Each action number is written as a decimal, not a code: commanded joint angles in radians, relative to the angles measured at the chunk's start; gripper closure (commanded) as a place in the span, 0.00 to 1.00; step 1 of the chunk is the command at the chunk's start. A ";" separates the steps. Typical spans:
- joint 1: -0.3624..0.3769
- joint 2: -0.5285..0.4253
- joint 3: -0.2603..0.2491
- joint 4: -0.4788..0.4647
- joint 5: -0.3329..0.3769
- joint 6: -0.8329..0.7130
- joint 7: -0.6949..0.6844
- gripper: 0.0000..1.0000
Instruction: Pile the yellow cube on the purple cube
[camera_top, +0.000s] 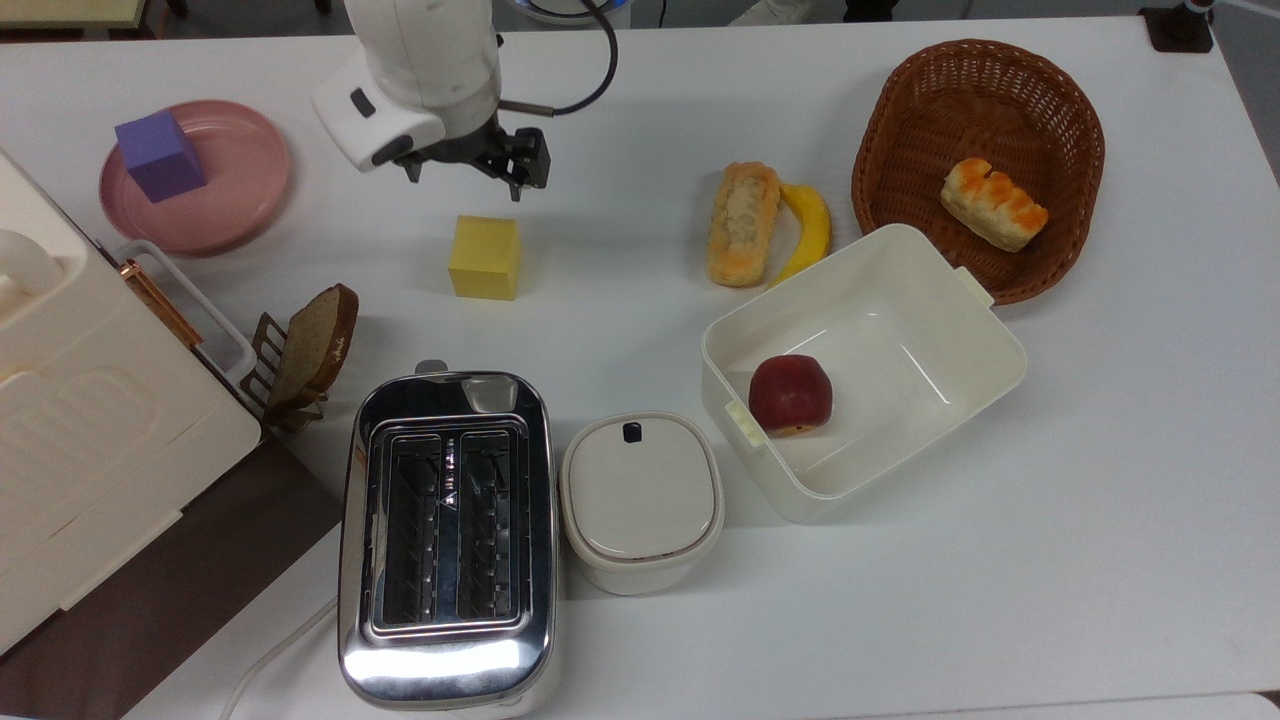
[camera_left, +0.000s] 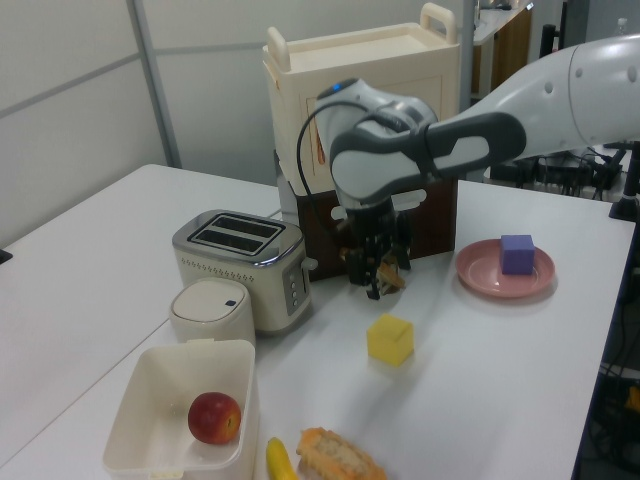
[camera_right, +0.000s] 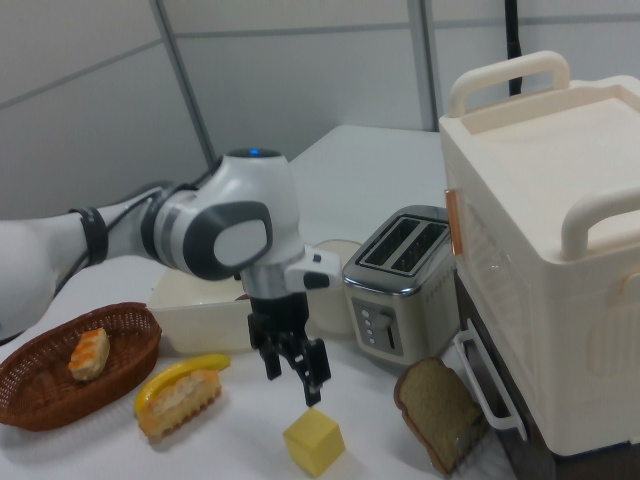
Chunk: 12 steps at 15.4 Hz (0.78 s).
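The yellow cube (camera_top: 485, 257) (camera_left: 390, 339) (camera_right: 314, 441) rests on the white table by itself. The purple cube (camera_top: 160, 155) (camera_left: 517, 254) sits on the pink plate (camera_top: 235, 190) (camera_left: 490, 277) at the top view's far left. My gripper (camera_top: 470, 175) (camera_left: 375, 282) (camera_right: 293, 378) hangs open above the table, well above the yellow cube and slightly toward the top view's upper edge from it. Nothing is between its fingers, and it touches neither cube.
A chrome toaster (camera_top: 447, 530) and a white lidded pot (camera_top: 640, 500) stand below the yellow cube in the top view. A bread slice on a rack (camera_top: 310, 345) and a big cream box (camera_top: 90, 420) are at the top view's left. A white bin (camera_top: 985, 330) holding an apple, a bread roll (camera_top: 742, 222), a banana (camera_top: 810, 230) and a wicker basket (camera_top: 900, 130) lie to the top view's right.
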 joint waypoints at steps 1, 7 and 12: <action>0.006 0.046 -0.006 -0.056 -0.024 0.057 -0.027 0.00; 0.006 0.145 -0.009 -0.059 -0.068 0.139 -0.027 0.00; 0.006 0.134 -0.009 -0.056 -0.070 0.123 -0.016 0.81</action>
